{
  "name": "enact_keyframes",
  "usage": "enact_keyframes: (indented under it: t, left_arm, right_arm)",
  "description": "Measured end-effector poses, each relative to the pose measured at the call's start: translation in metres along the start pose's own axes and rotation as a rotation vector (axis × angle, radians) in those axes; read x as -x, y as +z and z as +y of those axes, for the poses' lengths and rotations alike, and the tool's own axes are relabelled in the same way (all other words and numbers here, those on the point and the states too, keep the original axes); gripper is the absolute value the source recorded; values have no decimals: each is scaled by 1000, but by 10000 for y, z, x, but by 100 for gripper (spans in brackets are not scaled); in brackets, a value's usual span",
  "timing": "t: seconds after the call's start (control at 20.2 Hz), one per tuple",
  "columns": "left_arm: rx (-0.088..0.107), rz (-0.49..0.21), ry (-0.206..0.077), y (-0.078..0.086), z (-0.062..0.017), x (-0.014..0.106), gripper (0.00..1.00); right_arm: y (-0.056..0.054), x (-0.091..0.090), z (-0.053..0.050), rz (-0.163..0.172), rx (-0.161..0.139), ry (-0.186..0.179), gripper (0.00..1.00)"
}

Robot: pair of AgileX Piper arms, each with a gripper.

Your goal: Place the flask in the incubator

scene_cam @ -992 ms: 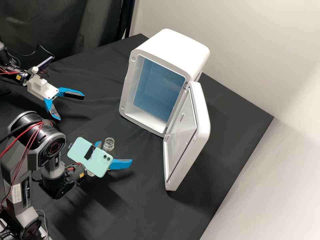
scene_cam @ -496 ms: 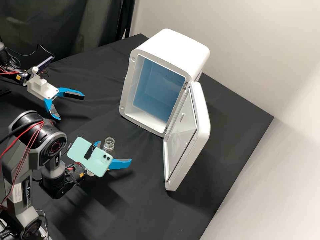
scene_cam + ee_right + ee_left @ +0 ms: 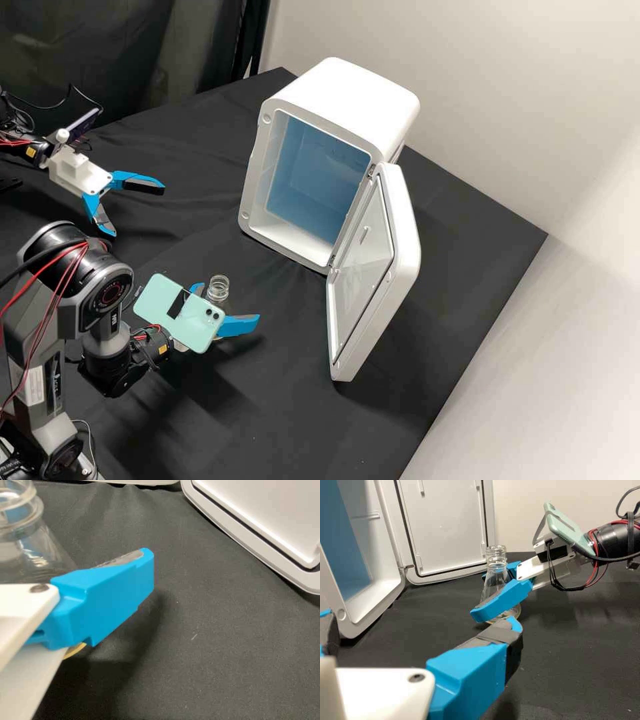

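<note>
A clear glass flask stands upright on the black bench in front of the open white incubator, whose inside is blue. My right gripper is open, with one blue finger on each side of the flask. From the left wrist view, its near finger crosses in front of the flask and its far finger sits behind the neck. The right wrist view has the flask right beside my finger. My left gripper hangs open and empty at the far left, well away from the flask.
The incubator door is swung wide toward the front right, its lower edge near the bench. A mint-green phone sits on the right wrist and hides the flask's base. Bare black cloth lies between the flask and the incubator opening.
My right gripper's fingers have drawn a little closer together around the flask. My left gripper has shifted slightly up and to the left. The flask and incubator have not moved.
</note>
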Motion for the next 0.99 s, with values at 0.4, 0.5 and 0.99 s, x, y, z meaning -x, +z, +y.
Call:
enact_keyframes:
  t: [0.4,0.5,0.99]
  left_arm:
    - [5,0,2,9,4,14,100]
    - [8,0,-3,6,-7,11,100]
    - [4,0,5,-4,12,-7,100]
  right_arm:
    - [-3,-1,-6,4,3,-5,0]
    - [-3,-1,-6,4,3,-5,0]
    - [-3,-1,-6,4,3,-5,0]
